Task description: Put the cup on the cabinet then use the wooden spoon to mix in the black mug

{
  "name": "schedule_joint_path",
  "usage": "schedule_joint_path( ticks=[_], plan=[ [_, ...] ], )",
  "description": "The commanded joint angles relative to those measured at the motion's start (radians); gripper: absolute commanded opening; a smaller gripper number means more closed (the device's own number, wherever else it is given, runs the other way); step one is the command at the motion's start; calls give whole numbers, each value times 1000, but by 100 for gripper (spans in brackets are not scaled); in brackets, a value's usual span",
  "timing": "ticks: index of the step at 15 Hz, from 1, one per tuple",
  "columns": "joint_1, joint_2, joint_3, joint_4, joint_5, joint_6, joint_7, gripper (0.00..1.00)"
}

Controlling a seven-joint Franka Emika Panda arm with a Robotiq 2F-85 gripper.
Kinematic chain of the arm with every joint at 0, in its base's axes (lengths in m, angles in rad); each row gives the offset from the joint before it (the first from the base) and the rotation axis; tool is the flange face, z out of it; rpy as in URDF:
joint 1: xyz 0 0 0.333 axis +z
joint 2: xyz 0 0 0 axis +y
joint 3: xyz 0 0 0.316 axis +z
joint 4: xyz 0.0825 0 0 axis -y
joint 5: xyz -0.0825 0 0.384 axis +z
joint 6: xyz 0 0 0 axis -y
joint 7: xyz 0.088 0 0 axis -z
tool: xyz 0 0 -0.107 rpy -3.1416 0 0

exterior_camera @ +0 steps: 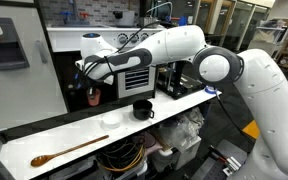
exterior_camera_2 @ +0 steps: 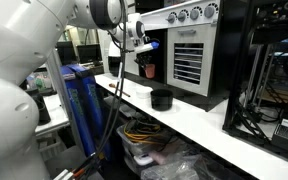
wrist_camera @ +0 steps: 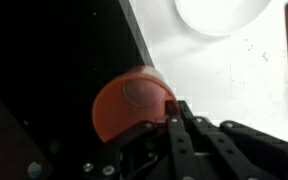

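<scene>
Now your gripper (wrist_camera: pixel 176 112) pinches the cup (wrist_camera: pixel 124 105) by its rim over the cabinet (exterior_camera: pixel 54 75) ledge, ready to release; spoon (exterior_camera: pixel 69 152) and mug (exterior_camera: pixel 143 110) wait on the bench (exterior_camera: pixel 184 108).

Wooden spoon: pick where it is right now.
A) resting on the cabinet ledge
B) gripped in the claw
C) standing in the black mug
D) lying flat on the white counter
D: the wooden spoon lies flat on the white counter, well apart from the black mug, while the claw is shut on the orange cup instead.
</scene>
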Motion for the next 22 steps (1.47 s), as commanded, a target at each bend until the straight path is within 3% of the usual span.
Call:
schedule_joint_path(
  ticks=[1,22],
  plan=[
    [-34,-48,15,-83,17,38,-27,1],
    [-65,-30,20,-73,30,40,-90,1]
  ],
)
